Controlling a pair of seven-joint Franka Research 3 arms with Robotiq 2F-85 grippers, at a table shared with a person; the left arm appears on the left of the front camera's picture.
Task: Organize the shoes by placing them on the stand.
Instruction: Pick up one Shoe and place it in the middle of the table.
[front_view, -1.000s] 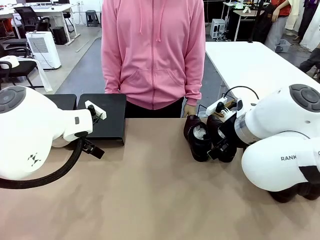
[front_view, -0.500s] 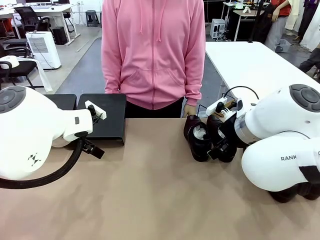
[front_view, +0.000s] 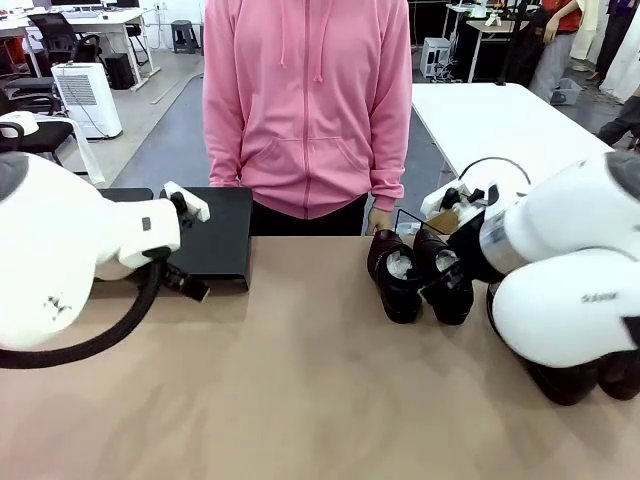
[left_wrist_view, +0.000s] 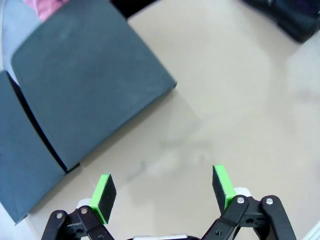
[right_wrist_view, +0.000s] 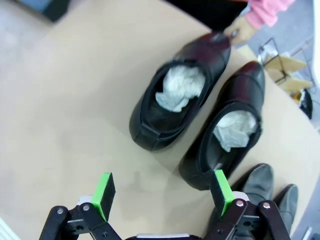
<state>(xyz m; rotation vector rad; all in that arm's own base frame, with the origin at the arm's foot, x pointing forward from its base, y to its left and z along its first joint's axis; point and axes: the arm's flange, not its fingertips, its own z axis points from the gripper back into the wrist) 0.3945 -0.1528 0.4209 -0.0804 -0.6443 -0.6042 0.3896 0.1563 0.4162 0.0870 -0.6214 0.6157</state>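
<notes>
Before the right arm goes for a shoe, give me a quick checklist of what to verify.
1. Right gripper open: ok, nothing gripped.
2. Left gripper open: ok, over the table beside the stand.
3. Shoes upright, side by side: ok.
4. Room on the stand: ok, visible panels bare.
5. Person's hand away from the shoes: not ok, it is at one toe.
</notes>
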